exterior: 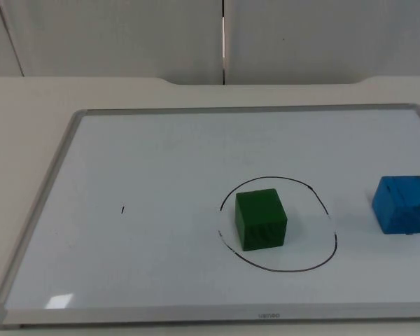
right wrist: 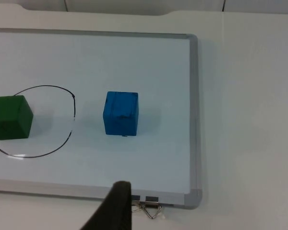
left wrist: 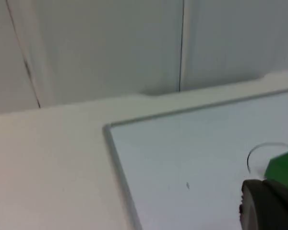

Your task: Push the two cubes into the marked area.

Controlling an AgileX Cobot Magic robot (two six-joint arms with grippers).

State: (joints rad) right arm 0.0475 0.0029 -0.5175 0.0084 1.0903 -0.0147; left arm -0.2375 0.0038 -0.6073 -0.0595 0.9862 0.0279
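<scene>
A white rectangular whiteboard with a grey metal frame [exterior: 52, 164] lies flat on the white table top [exterior: 28, 105], which ends at the grey partition wall [exterior: 126, 35]. Towards the board's left a tiny black pen tick [exterior: 122, 208] marks the bare surface. Further right a hand-drawn black circle [exterior: 333, 238] outlines the marked area, and the green cube [exterior: 260, 219] sits inside it, towards its left part. Outside the circle, well apart from its right edge and close to the board's right side, stands the blue cube [exterior: 402, 204]. The left gripper's black fingertip [left wrist: 266, 206] is raised high, well away from the green cube; the right gripper's black fingertip [right wrist: 113, 211] hangs over the board's near frame, by a small metal clip [right wrist: 151, 211]. How far either gripper is open cannot be told.
</scene>
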